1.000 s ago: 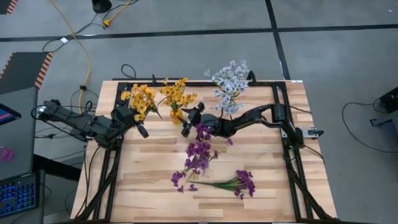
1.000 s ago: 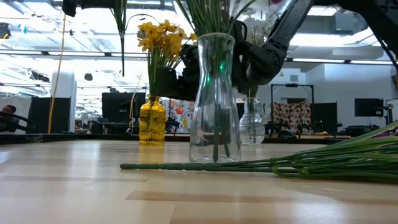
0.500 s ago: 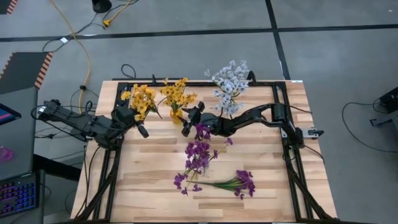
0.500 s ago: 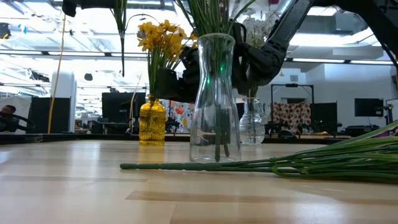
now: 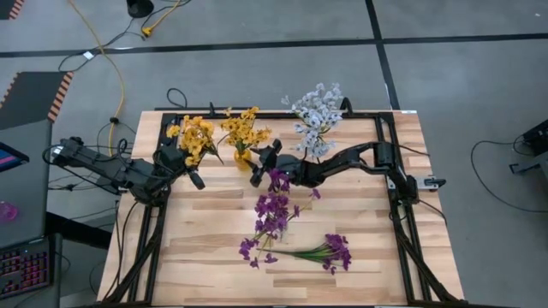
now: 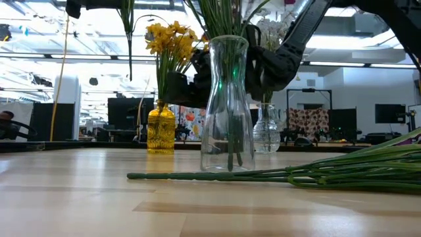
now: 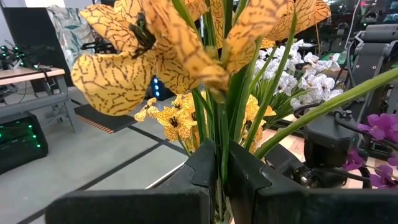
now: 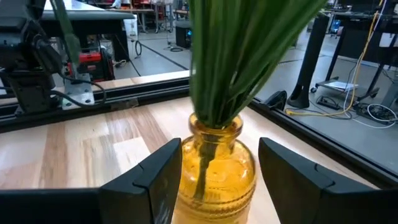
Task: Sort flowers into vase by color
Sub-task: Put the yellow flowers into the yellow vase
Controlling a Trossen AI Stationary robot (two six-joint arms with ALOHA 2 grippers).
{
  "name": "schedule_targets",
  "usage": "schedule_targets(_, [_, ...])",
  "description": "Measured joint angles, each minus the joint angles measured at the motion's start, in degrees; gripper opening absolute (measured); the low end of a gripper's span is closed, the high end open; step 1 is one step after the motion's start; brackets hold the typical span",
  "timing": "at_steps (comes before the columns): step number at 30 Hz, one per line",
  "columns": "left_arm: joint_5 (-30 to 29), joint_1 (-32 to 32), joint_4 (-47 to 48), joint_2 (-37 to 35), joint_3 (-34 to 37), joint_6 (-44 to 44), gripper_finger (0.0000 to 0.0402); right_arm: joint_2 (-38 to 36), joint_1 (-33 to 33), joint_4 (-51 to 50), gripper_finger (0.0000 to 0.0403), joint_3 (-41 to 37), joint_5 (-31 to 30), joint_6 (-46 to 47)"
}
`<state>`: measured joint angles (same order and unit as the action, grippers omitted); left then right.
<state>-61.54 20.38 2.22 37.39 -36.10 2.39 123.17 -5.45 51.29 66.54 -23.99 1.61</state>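
Note:
My left gripper (image 5: 190, 164) is at the table's far left, shut on a yellow flower sprig (image 5: 195, 137) held off the table. A yellow vase (image 8: 217, 168) with yellow flowers (image 5: 242, 130) stands at the far middle. My right gripper (image 5: 261, 164) is open beside it, and in the right wrist view its fingers flank the vase. Purple flowers (image 5: 274, 205) stand in a clear vase (image 6: 227, 105). Another purple sprig (image 5: 300, 252) lies flat on the table. White flowers (image 5: 315, 113) stand in a small clear vase (image 6: 266, 131). My left gripper pinches the yellow sprig's green stems (image 7: 221, 158) between its two fingers, below the blossoms. The fingers lie level, across the stems. The sprig is lifted clear, its blossoms (image 7: 155, 50) above the fingers. My right gripper: I cannot tell whether its fingers (image 8: 158, 180) touch the yellow vase.
A dark frame rail (image 5: 390, 162) runs along the table's sides and far edge. The lying purple sprig's long stems (image 6: 217, 176) stretch across the near middle. Bare wood (image 5: 205, 239) lies at the near left.

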Motion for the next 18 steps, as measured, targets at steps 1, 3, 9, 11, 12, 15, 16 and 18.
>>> schedule_targets(1, [-0.02, 0.0, -0.02, 0.0, 0.0, 0.0, 0.0011, 0.0, -0.01, 0.26, 0.0238, 0.0, 0.01, -0.04])
schedule_targets(3, [0.0, 0.0, -0.02, 0.0, 0.0, 0.0, 0.0011, 0.0, -0.01, -0.1, 0.0238, 0.54, 0.0, -0.36])
schedule_targets(9, [-0.02, 0.0, -0.08, 0.09, 0.0, 0.41, 0.0011, 4.4, 0.0, 0.02, 0.0238, 4.32, 0.11, -0.82])
schedule_targets(11, [0.08, 0.0, 0.02, 0.13, 0.0, 0.42, 0.0011, 5.68, 0.12, 0.65, 0.0238, 5.47, 0.0, -0.91])
schedule_targets(12, [0.58, 0.0, 0.0, 0.11, 0.0, 0.44, 0.0011, 6.15, 0.1, 0.94, 0.0238, 6.12, 0.06, -0.81])
schedule_targets(15, [1.33, 0.01, 0.01, 0.13, 0.0, 0.43, 0.0011, 6.66, 0.08, 0.88, 0.0238, 7.06, -0.02, -0.8])
schedule_targets(16, [1.36, 0.02, 0.0, 0.11, 0.0, 0.43, 0.0011, 6.68, -0.04, 0.78, 0.0238, 7.37, 0.02, -0.8])
schedule_targets(18, [1.35, 0.02, 0.0, 0.11, 0.0, 0.44, 0.0011, 6.64, -0.39, 0.85, 0.0238, 7.69, 0.06, -0.74])
